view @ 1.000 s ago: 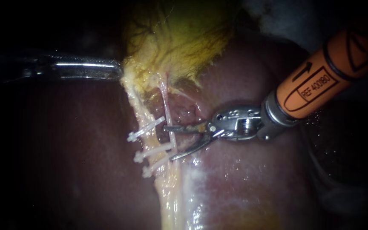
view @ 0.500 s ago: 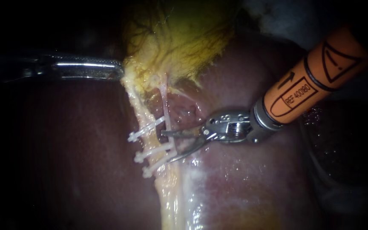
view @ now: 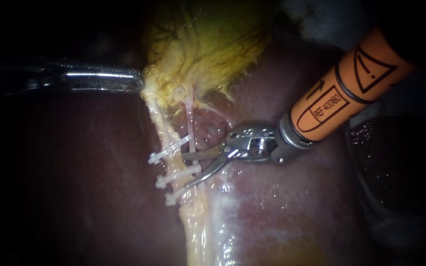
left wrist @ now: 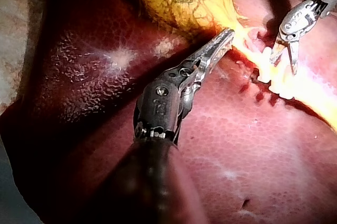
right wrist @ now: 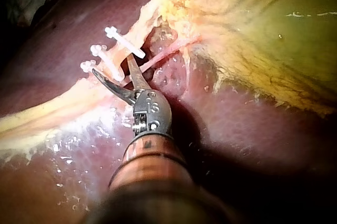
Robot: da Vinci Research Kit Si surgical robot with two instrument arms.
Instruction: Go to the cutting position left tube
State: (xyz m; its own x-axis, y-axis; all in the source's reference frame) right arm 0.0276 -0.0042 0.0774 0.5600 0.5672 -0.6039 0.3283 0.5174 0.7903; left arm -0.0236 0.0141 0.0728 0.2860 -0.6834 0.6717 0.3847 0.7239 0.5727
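The liver (view: 292,212) is spread across the whole endoscope view as the bed for the work, and the gallbladder (view: 213,44) is laid over it at 12 o'clock. The left instrument (view: 136,83) is seen entering from 9 o'clock with its jaws closed on the gallbladder's frayed lower edge. By that hold, it is judged, the tissue below is drawn taut so that the tubes are lifted off the liver and presented separately. The right instrument (view: 183,171) is entered from 2 o'clock. Its two blade-like jaws are held moderately apart with nothing gripped, and the opening is turned toward 9 o'clock. The left tube (view: 166,130), the thicker yellowish strand, is found just left of centre, running from 11 o'clock down toward 6 o'clock. A thinner pink tube (view: 189,113) is laid just beside it on the 3 o'clock side. Three white clips (view: 171,148) are set across the left tube, one below another, presumably so that a cut can be made between them. The upper jaw's tip is placed in the gap between the top and middle clips, while the lower jaw is passed close by the middle clip's end. A little more advance and alignment therefore appears to be needed before tube alone is bracketed.
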